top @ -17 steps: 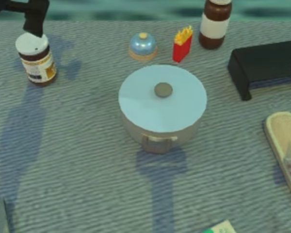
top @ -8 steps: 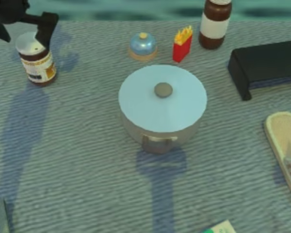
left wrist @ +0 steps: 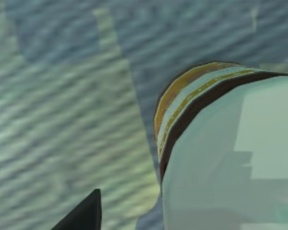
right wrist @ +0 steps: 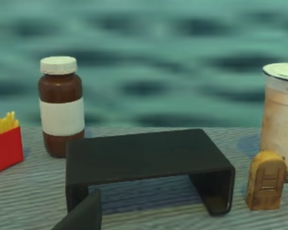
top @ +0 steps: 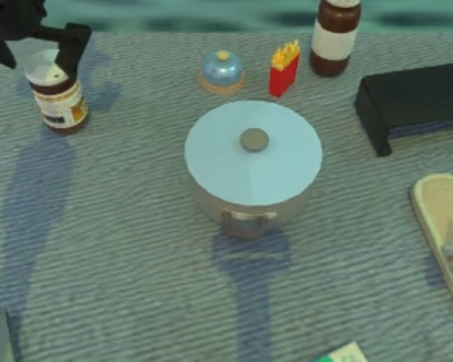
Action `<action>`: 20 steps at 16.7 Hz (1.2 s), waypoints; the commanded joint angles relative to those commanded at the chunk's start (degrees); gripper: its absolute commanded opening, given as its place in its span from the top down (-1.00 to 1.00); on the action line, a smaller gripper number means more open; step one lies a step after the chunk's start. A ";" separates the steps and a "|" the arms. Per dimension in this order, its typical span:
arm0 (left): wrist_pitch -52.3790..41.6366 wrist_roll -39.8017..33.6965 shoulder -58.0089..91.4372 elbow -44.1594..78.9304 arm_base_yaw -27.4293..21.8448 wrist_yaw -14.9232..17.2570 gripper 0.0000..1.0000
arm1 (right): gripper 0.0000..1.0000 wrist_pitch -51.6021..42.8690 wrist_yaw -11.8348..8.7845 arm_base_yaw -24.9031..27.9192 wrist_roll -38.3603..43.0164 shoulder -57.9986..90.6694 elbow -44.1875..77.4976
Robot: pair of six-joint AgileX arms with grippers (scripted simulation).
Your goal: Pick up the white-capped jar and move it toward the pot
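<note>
The white-capped jar (top: 57, 94), dark brown with a white-and-orange label, stands upright at the table's far left. My left gripper (top: 38, 49) hangs over it, open, with one dark finger on each side of the white cap. In the left wrist view the cap and label rim (left wrist: 221, 143) loom large, with a gap to the one fingertip (left wrist: 84, 218) that shows. The pot (top: 249, 204), grey with a pale-blue lid (top: 287, 162) and a grey knob, sits mid-table, well to the jar's right. My right gripper is outside the top view; its wrist view shows one fingertip (right wrist: 86, 213), nothing held.
Behind the pot stand a blue bell (top: 223, 72), a red fries box (top: 284, 69) and a taller brown bottle (top: 334, 38). A black stand (top: 415, 102) and a slipper (top: 445, 234) lie on the right. The right wrist view also shows a pale cup (right wrist: 281, 120).
My left gripper has shifted right and settled around the jar's cap, its fingers now on either side. The jar has not moved.
</note>
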 joint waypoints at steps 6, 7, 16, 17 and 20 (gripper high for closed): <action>8.45 -0.18 -0.49 -8.94 0.14 -0.10 -1.00 | -1.00 0.00 0.00 0.00 0.00 0.00 0.00; 10.16 -0.18 -0.53 -10.65 0.14 -0.10 -1.00 | -1.00 0.00 0.00 0.00 0.00 0.00 0.00; 11.79 -0.18 -0.56 -12.28 0.14 -0.10 -0.40 | -1.00 0.00 0.00 0.00 0.00 0.00 0.00; 11.79 -0.18 -0.56 -12.28 0.14 -0.10 -0.25 | -1.00 0.00 0.00 0.00 0.00 0.00 0.00; 11.79 -0.18 -0.56 -12.28 0.14 -0.10 0.21 | -1.00 0.00 0.00 0.00 0.00 0.00 0.00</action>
